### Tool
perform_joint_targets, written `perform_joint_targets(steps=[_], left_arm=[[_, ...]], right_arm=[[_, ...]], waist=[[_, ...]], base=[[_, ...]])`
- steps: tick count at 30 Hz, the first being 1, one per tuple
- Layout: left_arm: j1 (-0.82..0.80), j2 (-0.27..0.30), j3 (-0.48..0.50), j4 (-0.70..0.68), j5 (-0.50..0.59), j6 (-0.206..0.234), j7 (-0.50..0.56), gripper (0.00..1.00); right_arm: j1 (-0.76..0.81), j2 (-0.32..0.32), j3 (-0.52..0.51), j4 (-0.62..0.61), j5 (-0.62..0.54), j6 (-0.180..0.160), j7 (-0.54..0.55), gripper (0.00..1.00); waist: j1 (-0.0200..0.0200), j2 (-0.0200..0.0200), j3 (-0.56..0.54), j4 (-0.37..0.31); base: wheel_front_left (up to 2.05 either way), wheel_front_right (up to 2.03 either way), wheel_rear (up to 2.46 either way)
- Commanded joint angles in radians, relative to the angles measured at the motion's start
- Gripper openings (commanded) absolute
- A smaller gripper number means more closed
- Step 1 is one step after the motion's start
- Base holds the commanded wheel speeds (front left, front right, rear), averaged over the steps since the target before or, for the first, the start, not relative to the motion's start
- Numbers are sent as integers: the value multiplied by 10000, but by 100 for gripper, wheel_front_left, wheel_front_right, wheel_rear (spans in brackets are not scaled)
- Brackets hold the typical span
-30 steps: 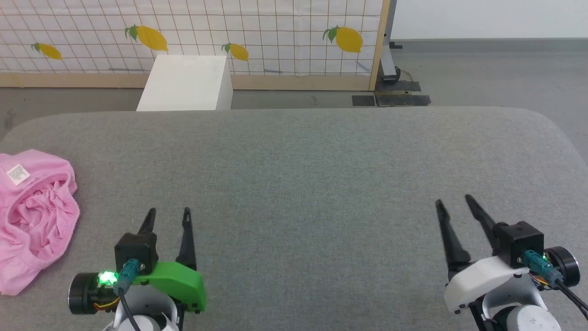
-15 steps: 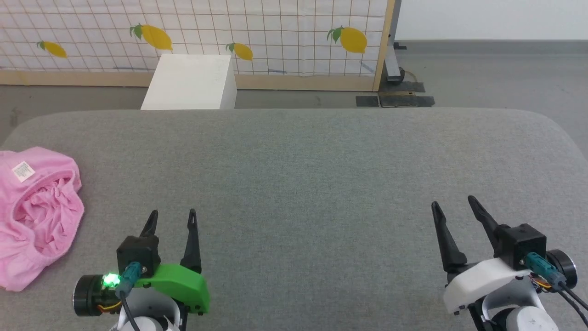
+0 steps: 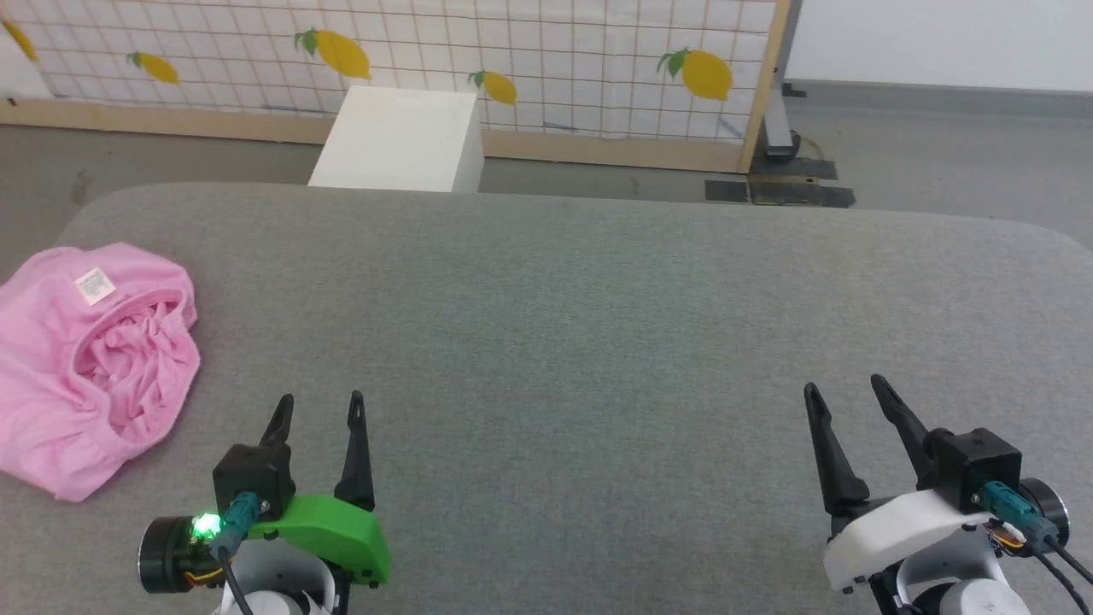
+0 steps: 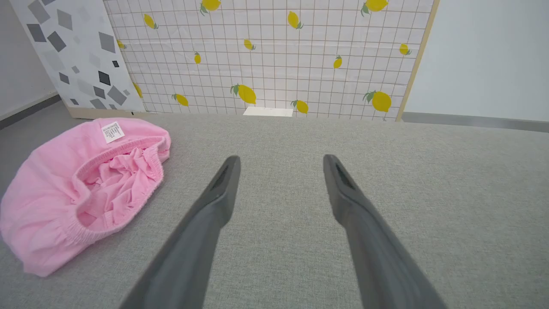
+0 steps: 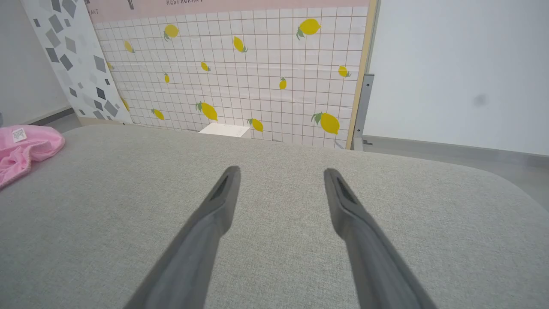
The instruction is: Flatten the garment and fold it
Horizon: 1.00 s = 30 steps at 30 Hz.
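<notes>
While both of my arms reach out low over the grey padded surface [image 3: 598, 307], my left gripper [image 3: 321, 396] stands released, its two dark fingers spread with nothing between them. My right gripper [image 3: 842, 383] is likewise spread wide and empty. The garment [image 3: 94, 367] lies in a crumpled pink heap at the left edge of the surface. It is ahead and to the left of my left gripper, apart from it, and well away from my right one. Its gathered waistband gapes open, showing bunched folds inside, and a small white label [image 3: 95, 286] sits on the fabric at the heap's far side. Beyond the surface a white box [image 3: 397, 141] stands on the floor before a lemon-patterned screen [image 3: 555, 60].
</notes>
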<state>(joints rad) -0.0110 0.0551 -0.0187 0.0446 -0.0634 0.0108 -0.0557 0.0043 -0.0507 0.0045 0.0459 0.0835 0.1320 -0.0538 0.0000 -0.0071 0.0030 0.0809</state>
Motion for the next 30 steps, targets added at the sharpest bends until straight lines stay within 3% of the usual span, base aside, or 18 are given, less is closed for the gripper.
perform_joint_targets(steps=[1,30], left_arm=[[157,-12,-25,57,-175,68,-108,100],[382,-24,-60,400,-463,276,-701,100]], right_arm=[[130,1,24,54,140,-3,-119,100],[302,2,260,524,690,-6,-714,100]], waist=[[0,17,7,203],[0,34,-79,1737]], base=[[0,0,0],[0,0,0]])
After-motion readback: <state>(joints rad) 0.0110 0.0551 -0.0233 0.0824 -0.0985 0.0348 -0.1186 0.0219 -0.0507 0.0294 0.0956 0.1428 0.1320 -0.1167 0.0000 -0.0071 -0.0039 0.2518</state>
